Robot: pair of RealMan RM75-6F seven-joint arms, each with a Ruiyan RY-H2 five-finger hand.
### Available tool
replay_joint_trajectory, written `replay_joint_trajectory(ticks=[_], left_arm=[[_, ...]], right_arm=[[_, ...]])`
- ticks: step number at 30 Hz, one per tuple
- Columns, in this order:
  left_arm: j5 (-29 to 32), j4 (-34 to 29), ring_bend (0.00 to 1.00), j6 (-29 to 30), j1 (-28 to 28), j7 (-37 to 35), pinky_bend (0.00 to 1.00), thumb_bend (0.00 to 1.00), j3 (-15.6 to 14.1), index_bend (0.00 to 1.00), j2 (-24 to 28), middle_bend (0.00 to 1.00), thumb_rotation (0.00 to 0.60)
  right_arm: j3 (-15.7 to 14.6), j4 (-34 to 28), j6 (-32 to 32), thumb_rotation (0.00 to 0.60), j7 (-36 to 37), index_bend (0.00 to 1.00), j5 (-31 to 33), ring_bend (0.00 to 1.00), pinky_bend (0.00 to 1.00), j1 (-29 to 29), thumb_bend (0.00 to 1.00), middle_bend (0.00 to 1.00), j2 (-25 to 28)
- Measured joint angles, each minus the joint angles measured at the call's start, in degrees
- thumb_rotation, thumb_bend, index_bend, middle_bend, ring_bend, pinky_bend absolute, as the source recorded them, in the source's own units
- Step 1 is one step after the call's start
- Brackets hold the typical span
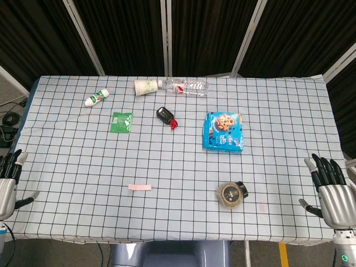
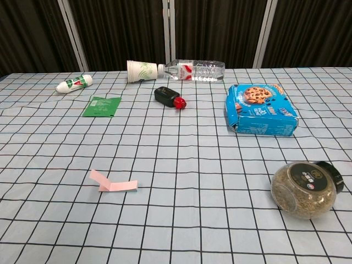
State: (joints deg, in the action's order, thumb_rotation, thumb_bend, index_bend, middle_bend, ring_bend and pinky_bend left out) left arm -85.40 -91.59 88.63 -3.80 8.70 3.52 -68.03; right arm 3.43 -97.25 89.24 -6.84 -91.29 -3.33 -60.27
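Flanking the table — both hands, left hand and right hand, empty, fingers spread.

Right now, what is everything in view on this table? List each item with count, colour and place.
paper cup: 1, white with green print, lying on its side at the far edge
water bottle: 1, clear, red-and-white label, lying beside the cup
small tube bottle: 1, white and green, far left
sachet: 1, green, flat, left of centre
small dark bottle: 1, black with red cap, centre, on its side
cookie box: 1, blue, right of centre
jar: 1, clear, black lid, brownish contents, near right, on its side
strip: 1, pink, near centre-left
tablecloth: 1, pale blue, black grid
left hand: 1, near-left edge, empty
right hand: 1, near-right edge, empty
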Motion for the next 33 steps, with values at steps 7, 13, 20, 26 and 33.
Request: replay_joint_trajectory(ticks=[7, 13, 20, 26, 33], left_arm=[[-0.58, 1.01, 0.00, -0.73, -0.40, -0.03, 0.00, 0.00, -0.35, 0.00, -0.39, 0.00, 0.600], [-4.84, 1.23, 0.00, -5.01, -4.28, -0.05, 0.00, 0.06, -1.02, 0.06, -0.93, 0.00, 0.600], [-13.85, 1.96, 0.00, -15.52, -14.87, 2.60, 0.00, 0.24, -1.36, 0.28, -2.99, 0.00, 0.600], [-17.15, 4.44, 0.00, -24.88, -23.25, 5.93, 0.00, 0.29, -1.49, 0.35, -7.28, 0.00, 0.600], [-18.48, 10.68, 0.00, -29.61, -27.79, 7.25, 0.00, 0.33, -2.89, 0.39, -11.54, 0.00, 0.600]], right_arm=[[-0.12, -0.32, 0.19, 0.600, 0.15, 0.00, -0.13, 0.00, 0.00, 0.17, 0.00, 0.00, 0.20], [-0.10, -1.11, 0.36, 0.600, -0.04, 0.00, 0.16, 0.00, 0.00, 0.40, 0.00, 0.00, 0.55], [0.93, -0.93, -0.37, 0.600, -1.03, 0.00, 2.47, 0.00, 0.00, 0.04, 0.00, 0.00, 0.35], [2.01, -0.17, -1.34, 0.600, -1.82, 0.00, 4.99, 0.00, 0.00, -0.44, 0.00, 0.00, -0.13], [2.62, 0.53, -2.00, 0.600, -2.56, 0.00, 6.72, 0.00, 0.00, -0.73, 0.00, 0.00, -0.62]])
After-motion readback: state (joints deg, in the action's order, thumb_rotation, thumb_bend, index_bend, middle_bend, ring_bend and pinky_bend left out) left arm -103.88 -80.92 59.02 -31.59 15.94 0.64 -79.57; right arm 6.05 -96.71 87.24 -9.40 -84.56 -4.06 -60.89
